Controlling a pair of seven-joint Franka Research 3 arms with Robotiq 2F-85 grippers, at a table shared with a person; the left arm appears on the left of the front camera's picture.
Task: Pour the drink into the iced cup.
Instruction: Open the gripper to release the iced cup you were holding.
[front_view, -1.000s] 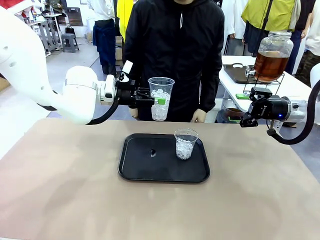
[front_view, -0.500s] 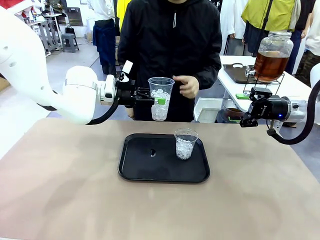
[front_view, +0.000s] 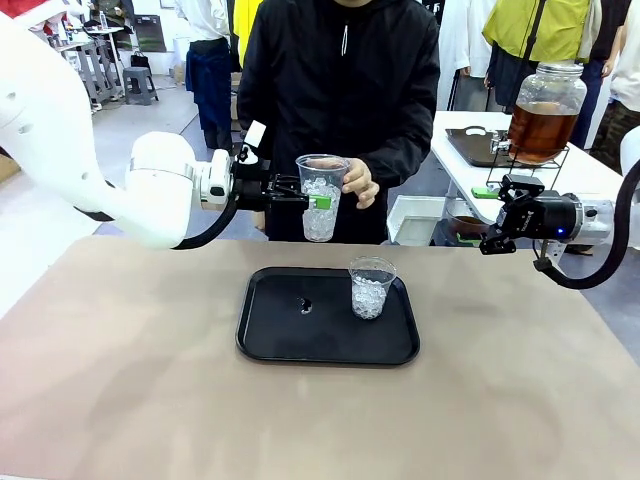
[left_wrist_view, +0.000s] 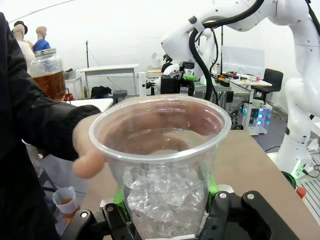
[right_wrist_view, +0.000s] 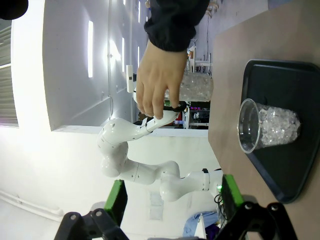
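Tabletop (front_view: 120, 380): black tray (front_view: 290, 340) at centre. Side table (front_view: 590, 175) at right: glass jar dispenser (front_view: 550, 85) part full of amber drink (front_view: 538, 135), well apart from both cups. Left pincer (front_view: 318, 202) clenched on tall clear cup (front_view: 322, 175) of ice, above tabletop's far edge; person's hand (front_view: 358, 185) touches it. Shorter iced cup (front_view: 371, 288) upright on tray's right half. Right pincer (right_wrist_view: 174, 200) released, holding nothing

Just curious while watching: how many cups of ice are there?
2. One clear plastic cup is held up in the left gripper, a person's hand on it; the other cup stands on the black tray. None seems hidden.
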